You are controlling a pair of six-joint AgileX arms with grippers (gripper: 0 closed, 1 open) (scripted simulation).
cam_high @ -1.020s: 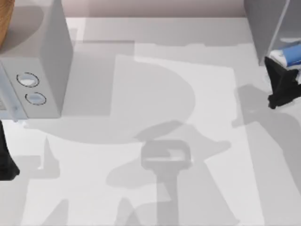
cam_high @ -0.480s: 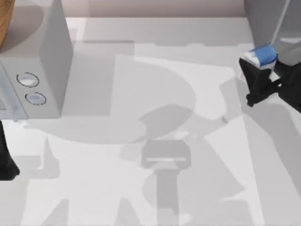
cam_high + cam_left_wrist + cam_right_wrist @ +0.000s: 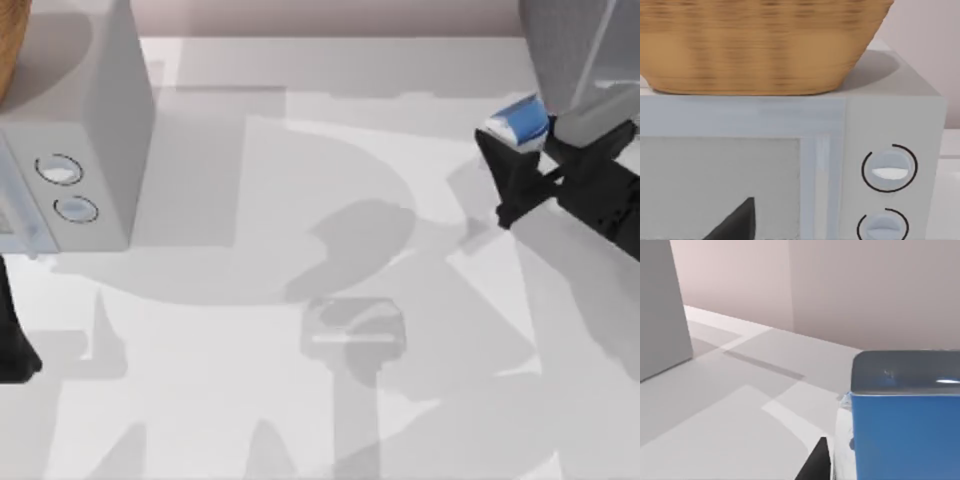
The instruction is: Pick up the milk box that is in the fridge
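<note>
The right arm's black two-finger gripper [image 3: 507, 160] was clamped on the small white milk box with the bright blue top [image 3: 517, 124], holding it up above the white table [image 3: 300, 400], on the table's right side. The milk box was outside the big dark-grey fridge [image 3: 560, 40], just beside its front, and was tilted. In the right wrist view the blue top of the milk box [image 3: 905, 435] was very close, with a black fingertip [image 3: 815, 465] next to it. Far across the table, at the left edge, the left arm's black gripper [image 3: 12, 340] was parked beside a light-grey box with two round knobs [image 3: 90, 130]; I cannot tell if its fingers were apart or together. A woven tan basket [image 3: 760, 45] sat on top of that box.
</note>
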